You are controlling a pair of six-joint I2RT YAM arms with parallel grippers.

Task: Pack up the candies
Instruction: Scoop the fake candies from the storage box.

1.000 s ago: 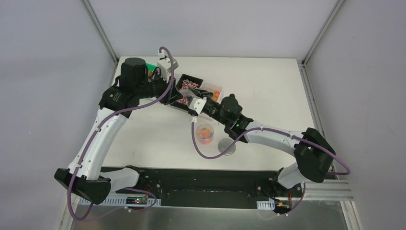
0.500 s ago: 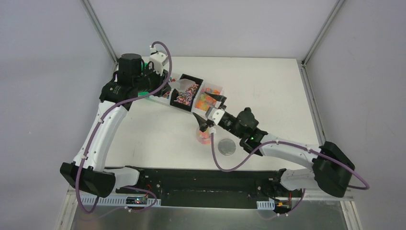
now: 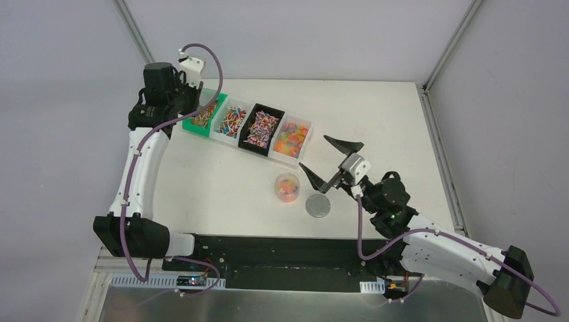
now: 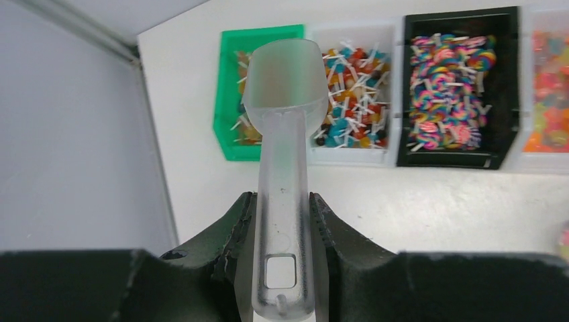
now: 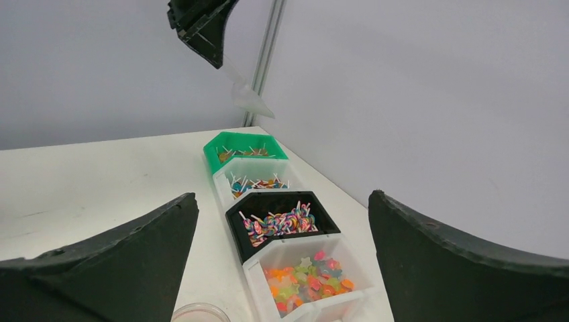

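Note:
The candies fill four bins in a row: green (image 3: 204, 115), white (image 3: 231, 121), black (image 3: 262, 127) and white (image 3: 294, 136). More candies sit in a small clear cup (image 3: 287, 187) standing free on the table. My left gripper (image 4: 282, 201) is shut on the handle of a translucent scoop (image 4: 283, 100), whose bowl hangs above the green bin (image 4: 228, 100) and the bin beside it (image 4: 352, 100). My right gripper (image 3: 329, 161) is open and empty, to the right of the cup. In the right wrist view its fingers (image 5: 121, 255) frame the black bin (image 5: 282, 218) and the gummy bin (image 5: 308, 275).
A grey round lid disc (image 3: 319, 206) lies on the table just right of the cup, under the right gripper's near finger. The frame post and side wall (image 4: 80, 134) stand close to the left arm. The cup's rim (image 5: 201, 312) shows low in the right wrist view.
The left arm swung the scoop from the black bin to the far left, over the green bin. The right gripper opened wide and drew back to the right of the cup.

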